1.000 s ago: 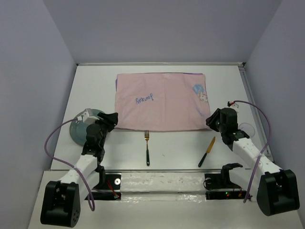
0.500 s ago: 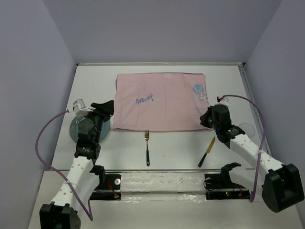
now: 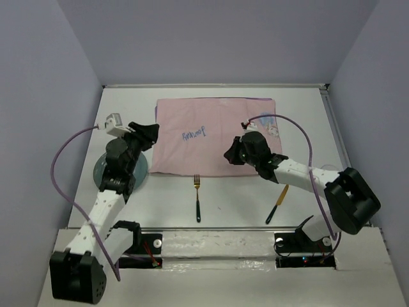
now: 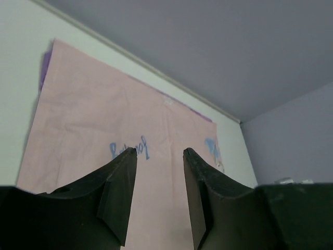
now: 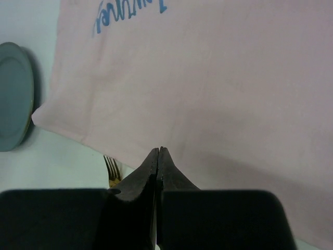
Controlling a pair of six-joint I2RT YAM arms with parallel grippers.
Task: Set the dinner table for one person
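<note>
Pink cloth [image 3: 214, 134] lay spread on the white dinner table [image 3: 166, 204] toward 12 o'clock, presumably as the place mat, so my right claw [image 5: 157, 151], pinched together on nothing, hovered at its 6 o'clock hem, while my left claw [image 4: 158, 153], fingers apart, hung near the plate [image 3: 100, 173] at 9 o'clock.

dinner table [image 3: 128, 112] white | cloth [image 3: 217, 134] pink, blue script | plate [image 5: 13, 96] grey-blue | fork [image 3: 197, 199] gold, dark handle
</note>
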